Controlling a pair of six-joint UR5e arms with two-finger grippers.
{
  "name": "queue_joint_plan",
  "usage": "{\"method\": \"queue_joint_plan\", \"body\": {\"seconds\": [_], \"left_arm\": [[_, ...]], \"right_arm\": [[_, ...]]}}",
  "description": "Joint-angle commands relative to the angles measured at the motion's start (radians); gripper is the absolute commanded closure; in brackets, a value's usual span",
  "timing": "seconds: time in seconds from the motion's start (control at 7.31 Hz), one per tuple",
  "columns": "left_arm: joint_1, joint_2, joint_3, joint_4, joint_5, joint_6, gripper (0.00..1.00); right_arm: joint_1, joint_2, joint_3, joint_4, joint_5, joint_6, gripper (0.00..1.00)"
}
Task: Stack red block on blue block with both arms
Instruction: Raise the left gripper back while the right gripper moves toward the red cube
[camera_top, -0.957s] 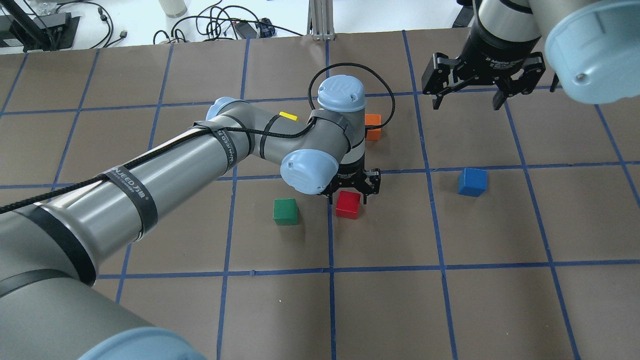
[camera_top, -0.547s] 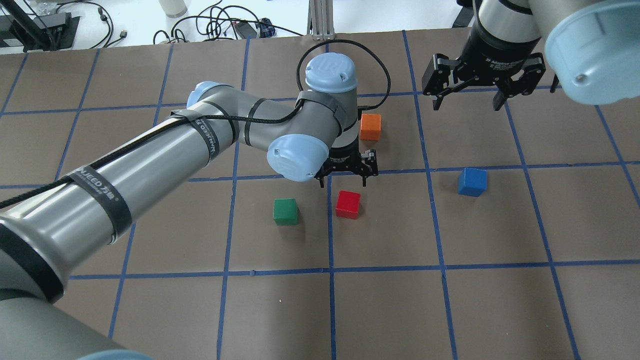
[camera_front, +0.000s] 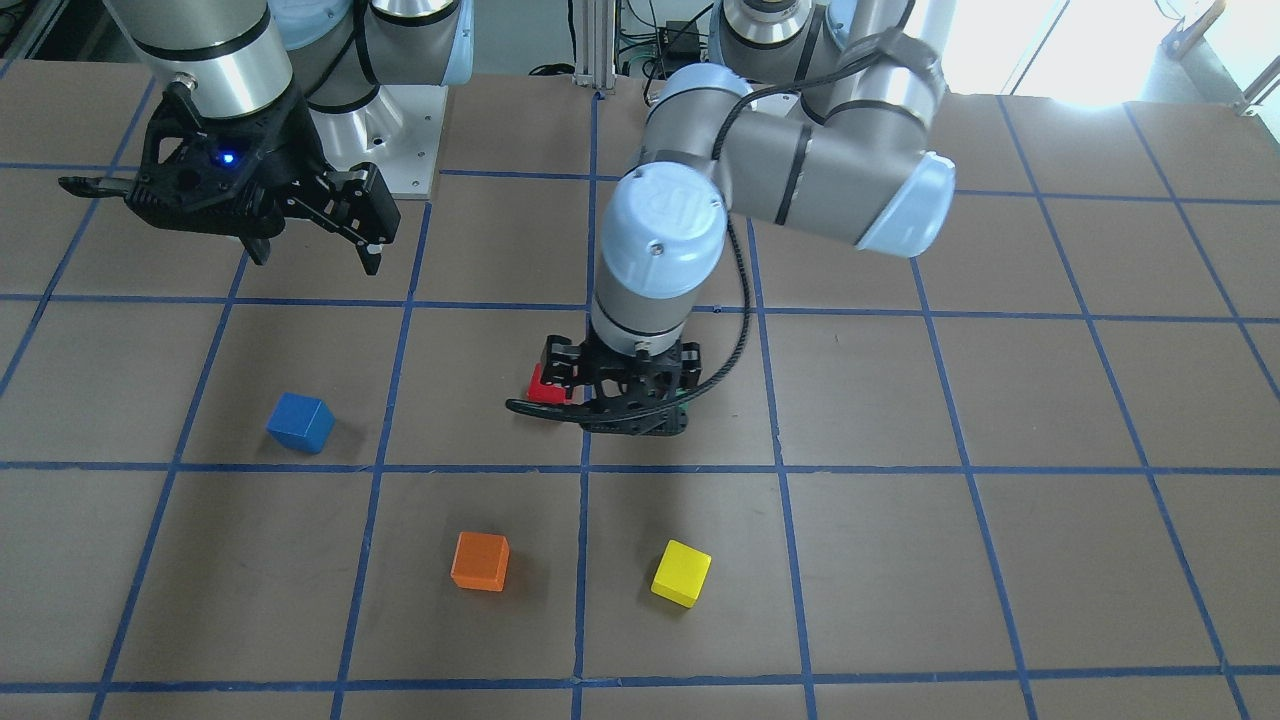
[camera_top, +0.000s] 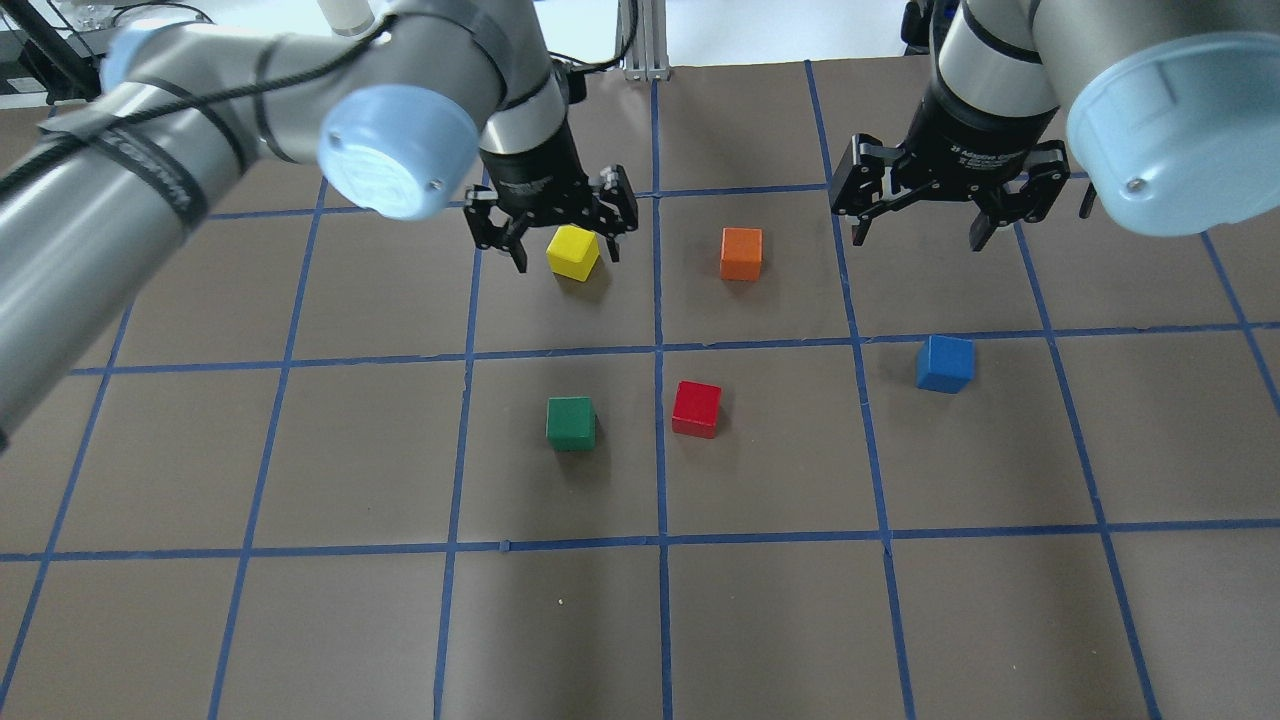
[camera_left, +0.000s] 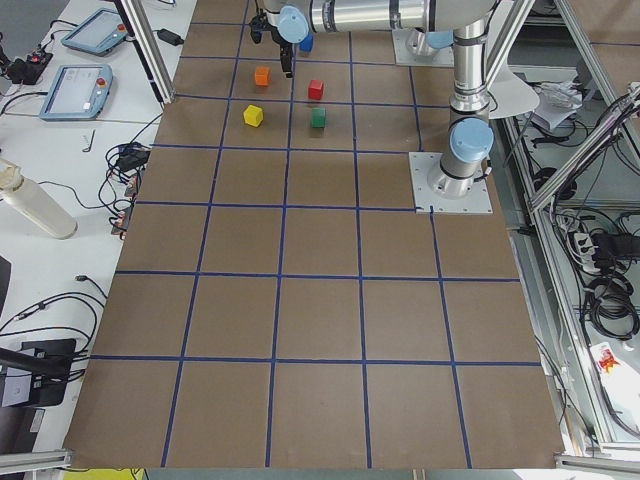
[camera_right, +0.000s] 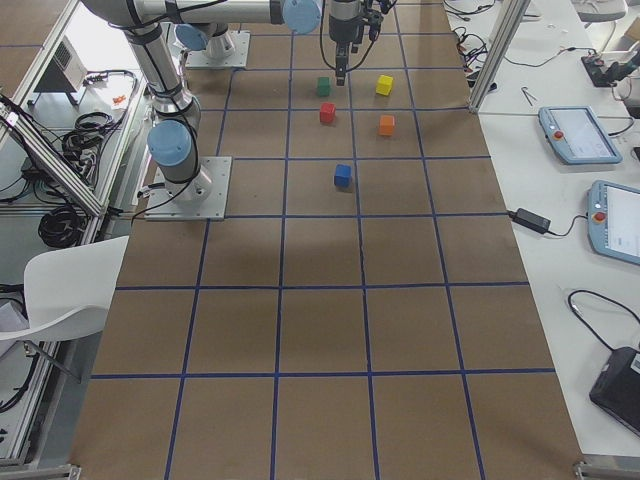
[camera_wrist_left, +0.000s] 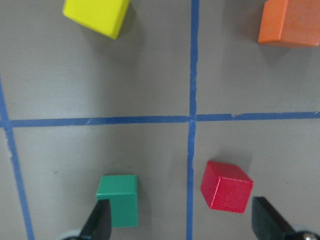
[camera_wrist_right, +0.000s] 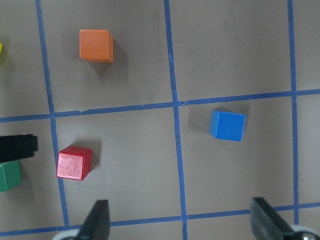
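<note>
The red block sits free on the brown table, near the middle. It also shows in the left wrist view and the right wrist view. The blue block sits to its right, one grid square away, and shows in the right wrist view. My left gripper is open and empty, raised high above the table. In the front view it hides part of the red block. My right gripper is open and empty, high beyond the blue block.
A green block sits just left of the red one. An orange block and a yellow block lie farther back. Blue tape lines divide the table into squares.
My left gripper has lifted away from the red block, still open, and its arm has swung back and up. The red block stays on the table. The right gripper has barely moved.
</note>
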Motion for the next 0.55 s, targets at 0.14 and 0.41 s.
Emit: {"method": "queue_joint_plan", "body": {"seconds": [0.14, 0.41], "left_arm": [[0.136, 0.118, 0.100, -0.207, 0.050, 0.154, 0.00], [0.146, 0.150, 0.096, -0.200, 0.049, 0.181, 0.00]], "right_arm": [[0.145, 0.069, 0.107, -0.185, 0.000, 0.238, 0.00], [0.260, 0.211, 0.144, -0.370, 0.000, 0.404, 0.00]]}}
